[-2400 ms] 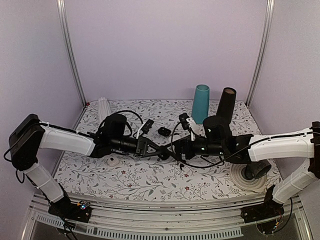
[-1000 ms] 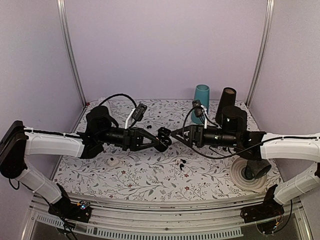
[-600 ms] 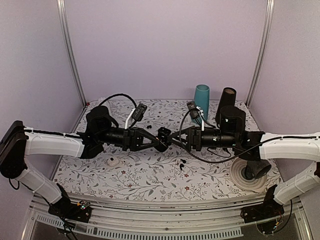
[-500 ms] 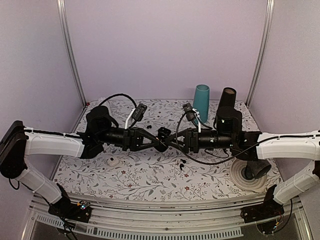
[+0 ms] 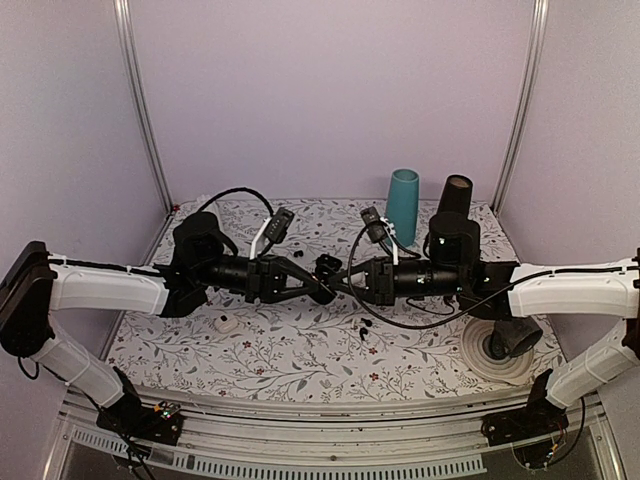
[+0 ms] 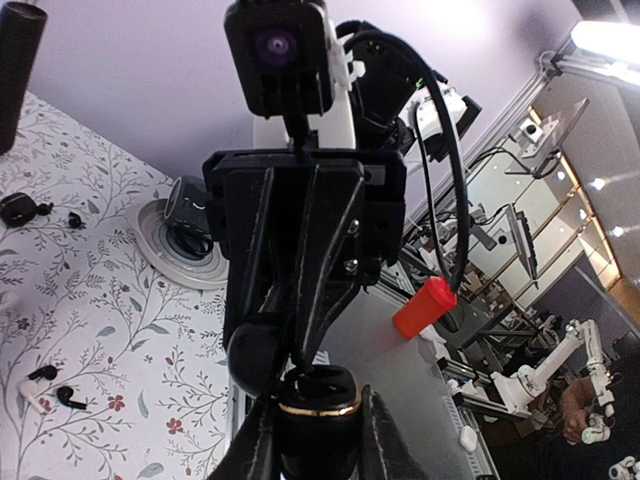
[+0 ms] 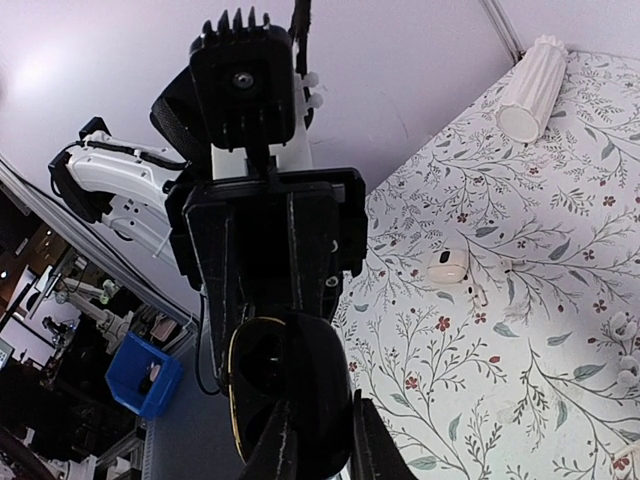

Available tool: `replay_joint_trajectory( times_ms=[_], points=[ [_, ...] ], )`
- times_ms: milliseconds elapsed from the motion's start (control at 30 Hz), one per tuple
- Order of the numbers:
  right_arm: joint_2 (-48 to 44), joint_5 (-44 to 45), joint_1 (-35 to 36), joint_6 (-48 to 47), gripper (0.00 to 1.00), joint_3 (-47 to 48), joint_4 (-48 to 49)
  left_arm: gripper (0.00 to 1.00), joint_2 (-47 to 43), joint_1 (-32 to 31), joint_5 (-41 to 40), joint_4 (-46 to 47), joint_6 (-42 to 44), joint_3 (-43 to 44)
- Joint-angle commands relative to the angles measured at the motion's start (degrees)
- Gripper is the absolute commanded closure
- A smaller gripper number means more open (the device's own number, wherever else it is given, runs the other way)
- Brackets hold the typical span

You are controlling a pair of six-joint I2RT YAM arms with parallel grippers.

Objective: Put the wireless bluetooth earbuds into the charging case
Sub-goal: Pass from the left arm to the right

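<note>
My left gripper holds the black charging case in the air over the middle of the table. In the left wrist view the gripper is shut on the case's gold-rimmed base, and the lid stands open. My right gripper meets it from the right. In the right wrist view that gripper is shut on the rounded lid. Two black earbuds lie on the table below, also visible in the left wrist view. I cannot see whether any earbud sits inside the case.
A white case with white earbuds beside it lies front left. A teal cup and a black cylinder stand at the back. A white plate is front right, and a white ribbed cylinder back left. Another black case lies on the table.
My right gripper has moved left up to the held case and gone from open to shut on its lid. The left arm has risen with the case.
</note>
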Motion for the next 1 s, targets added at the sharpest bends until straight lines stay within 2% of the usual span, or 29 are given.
replay_joint_trajectory(
  times_ms=[0, 133, 233, 567, 967],
  points=[
    [-0.39, 0.20, 0.14, -0.37, 0.93, 1.59, 0.11, 0.68, -0.91, -0.60, 0.66, -0.71, 1.96, 0.23],
    [-0.99, 0.40, 0.20, -3.28, 0.95, 3.17, -3.12, 0.49, -2.54, -0.62, 0.59, -3.01, 5.14, 0.07],
    [-1.40, -0.32, 0.18, -5.81, 0.95, 4.48, -5.36, 0.45, -3.81, -0.75, 0.18, -6.01, 8.85, 0.33],
    [-0.60, -3.20, 0.84, -10.66, 0.95, 9.35, -12.16, 0.50, -10.67, -1.94, -6.74, -10.12, 24.46, -2.87],
    [0.70, -0.99, 2.12, -12.31, 0.95, 11.56, -14.14, 0.61, -8.81, -3.38, -6.95, -14.71, 26.91, -0.26]
  ],
)
